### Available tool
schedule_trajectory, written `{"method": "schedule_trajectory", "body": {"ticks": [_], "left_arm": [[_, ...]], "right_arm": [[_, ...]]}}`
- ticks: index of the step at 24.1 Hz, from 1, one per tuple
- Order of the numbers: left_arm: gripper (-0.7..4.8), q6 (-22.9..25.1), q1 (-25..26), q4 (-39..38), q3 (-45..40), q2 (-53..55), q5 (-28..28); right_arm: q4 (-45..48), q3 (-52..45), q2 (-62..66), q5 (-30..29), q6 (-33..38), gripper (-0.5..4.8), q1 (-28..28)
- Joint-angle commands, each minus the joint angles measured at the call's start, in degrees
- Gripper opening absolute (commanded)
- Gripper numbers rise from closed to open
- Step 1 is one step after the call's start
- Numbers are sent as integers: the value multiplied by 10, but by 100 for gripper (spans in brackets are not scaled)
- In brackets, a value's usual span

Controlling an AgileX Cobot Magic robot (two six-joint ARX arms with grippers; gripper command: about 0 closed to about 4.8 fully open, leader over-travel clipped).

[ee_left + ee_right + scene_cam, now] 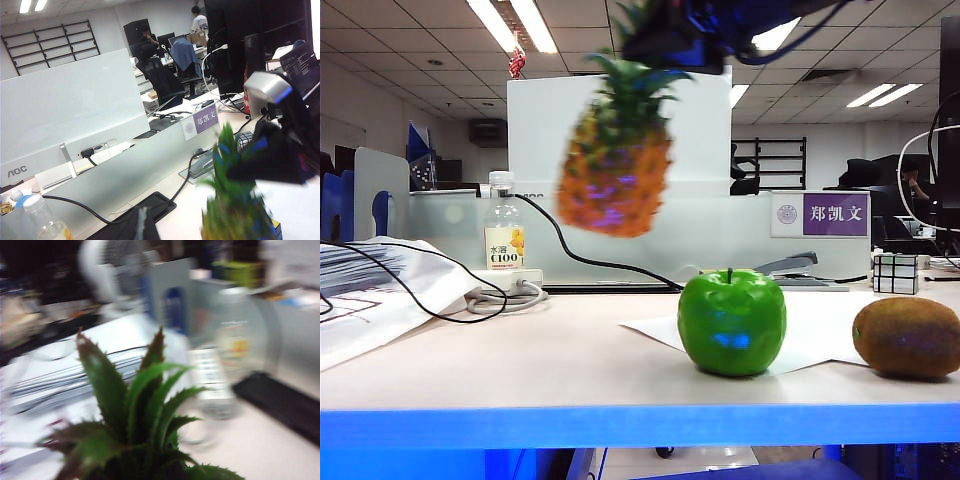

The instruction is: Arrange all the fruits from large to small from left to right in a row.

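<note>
Your right gripper [670,45] has the pineapple [615,165] by its leafy crown, jaws closed around the leaves, and the fruit hangs tilted in mid-air, well above the back half of the bench [520,350]. Its outline is blurred, so judge it to be swinging.

The left gripper [142,225] barely shows at the edge of its own camera, almost but not fully shut.

The apple [732,322] stands near the front edge, right of centre, on a sheet of paper [820,325], and the kiwi [907,337] lies by the front right corner, apart from the apple. Those two already read large to small, so only the pineapple needs a place, left of the apple.

Watch the grip: leaves are a thin, slippery hold, and a quick swing could let the fruit slide out and fall. The bottle [504,232] and the cable [430,300] sit on the left side of the bench, so a low or wide descent could knock the bottle over. Released at a tilt, the pineapple may topple and roll into the apple.
</note>
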Motion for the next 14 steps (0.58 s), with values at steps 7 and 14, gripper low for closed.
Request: {"method": "schedule_trajectory", "body": {"ticks": [7,14], "left_arm": [[-6,2,1,6,1,-10,-1],[-6,2,1,5,1,-26,-1]], "right_arm": [[-106,4,-4,-51,-65,-5,68],[-136,4,7,-40,-110,-5,110]]}}
